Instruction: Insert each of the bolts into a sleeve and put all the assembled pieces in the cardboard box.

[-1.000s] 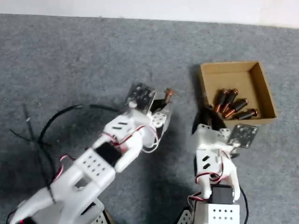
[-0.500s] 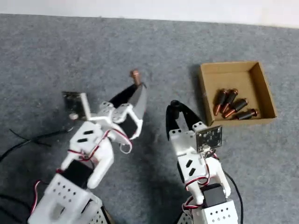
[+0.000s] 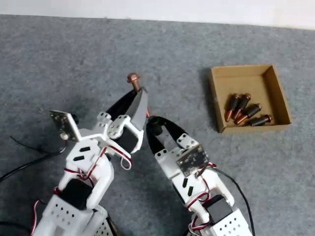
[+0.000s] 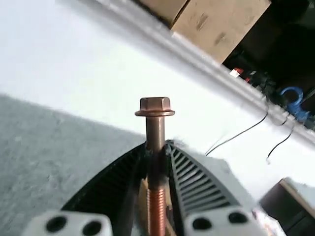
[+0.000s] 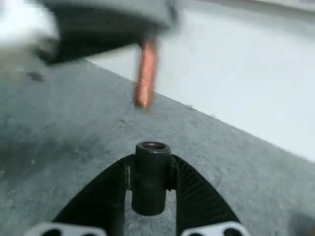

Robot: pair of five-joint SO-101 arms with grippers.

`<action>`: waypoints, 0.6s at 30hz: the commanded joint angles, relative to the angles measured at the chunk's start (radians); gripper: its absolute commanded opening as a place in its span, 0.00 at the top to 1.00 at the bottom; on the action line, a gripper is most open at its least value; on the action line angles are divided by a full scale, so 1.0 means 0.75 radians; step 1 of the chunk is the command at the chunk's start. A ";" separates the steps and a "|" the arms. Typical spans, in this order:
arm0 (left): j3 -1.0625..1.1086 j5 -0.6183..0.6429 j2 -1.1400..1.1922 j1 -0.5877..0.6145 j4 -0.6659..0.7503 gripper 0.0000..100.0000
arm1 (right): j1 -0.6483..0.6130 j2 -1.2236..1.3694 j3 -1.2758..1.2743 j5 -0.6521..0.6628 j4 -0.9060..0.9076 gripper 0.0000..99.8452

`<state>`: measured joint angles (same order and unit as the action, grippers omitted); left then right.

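Your left arm rises from the lower left of the high view and leans toward the centre. Its left gripper (image 3: 139,96) pinches a copper bolt (image 3: 133,78) by the shank, with the head poking out past the fingertips. Your right arm comes up from the bottom centre, angled up-left. The right gripper (image 3: 156,126) is clamped around a black sleeve (image 3: 153,123), close to the bolt's threaded end but apart from it. Four assembled pieces (image 3: 244,110) lie in the cardboard box (image 3: 241,72) at the right.
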<state>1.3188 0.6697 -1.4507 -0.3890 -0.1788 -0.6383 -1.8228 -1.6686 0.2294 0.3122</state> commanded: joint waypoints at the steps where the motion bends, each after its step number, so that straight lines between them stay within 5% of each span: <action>1: 0.054 0.012 -0.028 0.003 0.037 0.99 | -0.019 -0.017 -0.195 0.033 -0.048 1.00; 18: 0.099 -0.125 -0.021 -0.169 0.033 0.99 | 0.028 -0.017 -0.195 0.033 0.003 1.00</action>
<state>1.3970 0.5961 -1.4615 -0.4795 -0.1711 -0.6383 -1.8228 -1.6686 0.2478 0.3230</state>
